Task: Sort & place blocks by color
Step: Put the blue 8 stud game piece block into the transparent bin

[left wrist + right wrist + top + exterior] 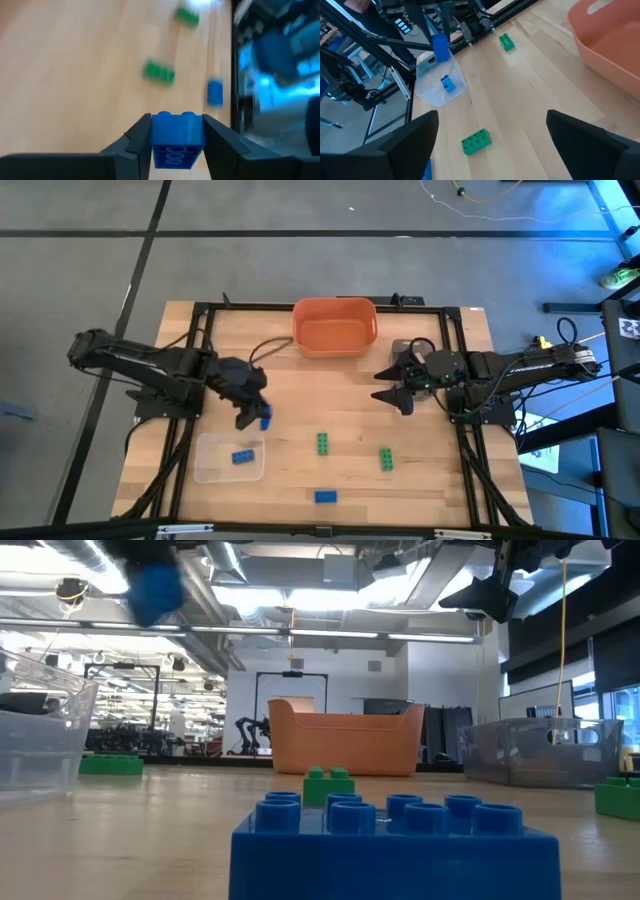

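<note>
From my feed I see the wooden bench [290, 400] boxed in by a black frame [200, 310]. An orange bowl [335, 326] sits at its far edge, about midway across. A clear tray [215, 470] rests near the front left corner. On the right, in the low view, a second clear or greyish tray [540, 750] stands beside the bowl; from above I can't quite make it out. Grey floor [80, 280] surrounds everything, and a yellow cable [563, 630] hangs at right.
</note>
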You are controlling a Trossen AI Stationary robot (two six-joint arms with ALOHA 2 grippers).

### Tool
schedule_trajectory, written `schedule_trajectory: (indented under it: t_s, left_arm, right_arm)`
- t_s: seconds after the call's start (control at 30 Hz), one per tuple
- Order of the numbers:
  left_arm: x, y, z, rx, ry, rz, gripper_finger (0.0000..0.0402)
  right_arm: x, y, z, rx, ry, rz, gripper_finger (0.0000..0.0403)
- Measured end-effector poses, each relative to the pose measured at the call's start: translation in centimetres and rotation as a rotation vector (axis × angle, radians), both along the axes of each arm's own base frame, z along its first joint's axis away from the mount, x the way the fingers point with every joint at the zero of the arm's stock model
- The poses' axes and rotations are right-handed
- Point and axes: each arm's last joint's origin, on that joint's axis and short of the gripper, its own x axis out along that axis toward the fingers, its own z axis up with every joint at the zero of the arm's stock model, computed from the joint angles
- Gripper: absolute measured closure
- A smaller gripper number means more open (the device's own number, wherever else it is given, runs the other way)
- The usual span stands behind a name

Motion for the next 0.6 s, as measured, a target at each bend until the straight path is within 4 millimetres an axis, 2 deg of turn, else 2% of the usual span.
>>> schedule_trajectory:
  t_s: [0.1,0.33,0.43,0.6]
  left_arm:
    - [-1.2,-1.3,-0.1,-0.015,0.155,-0.048,0.0274]
    - [-3.7,-5.8,-0.8,-0.012,0.339,-0.162,0.0274]
    - [-4.0,-7.3,-1.9,0.055,0.406,-0.215,0.0274]
    - [-3.1,-9.4,-4.0,0.107,0.499,-0.302,0.0274]
  right_arm:
    - [0.0,0.0,0.0,0.007,0.0,-0.003,0.0032]
    - [0.0,0.0,0.0,0.011,0.0,-0.005,0.0032]
    - [0.0,0.0,0.0,0.01,0.0,-0.005,0.0032]
    - [0.0,-0.1,0.0,0.001,0.0,-0.025,0.0032]
